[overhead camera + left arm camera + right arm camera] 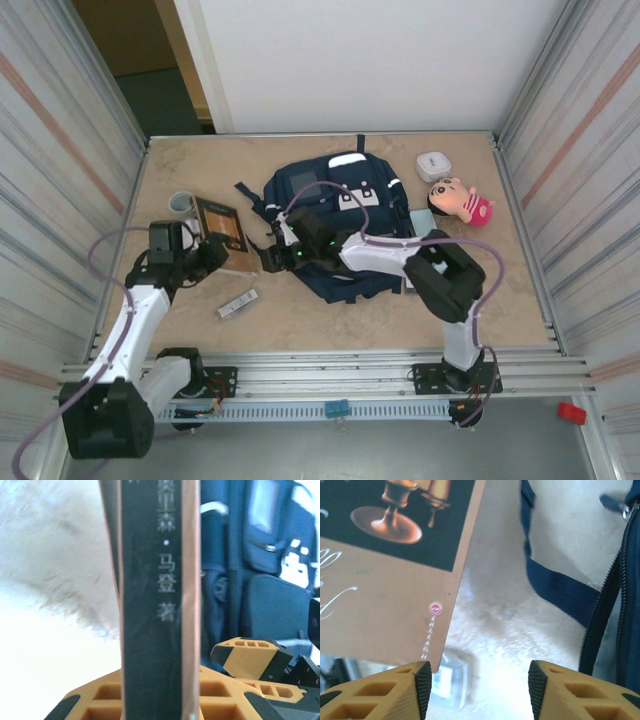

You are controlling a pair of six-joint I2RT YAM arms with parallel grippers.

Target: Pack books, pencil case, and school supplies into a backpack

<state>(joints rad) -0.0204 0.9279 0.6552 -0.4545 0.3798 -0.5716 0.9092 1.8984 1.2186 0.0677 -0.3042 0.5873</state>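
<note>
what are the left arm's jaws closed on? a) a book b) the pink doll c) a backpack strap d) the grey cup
a: in the left wrist view the book stands spine-on between the left arm's jaws, which close on it from both sides.

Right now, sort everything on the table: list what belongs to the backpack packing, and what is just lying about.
For the job: backpack, book, silver-grey bar, teal pencil case.
Lying about: doll, white rounded case, grey cup.
</note>
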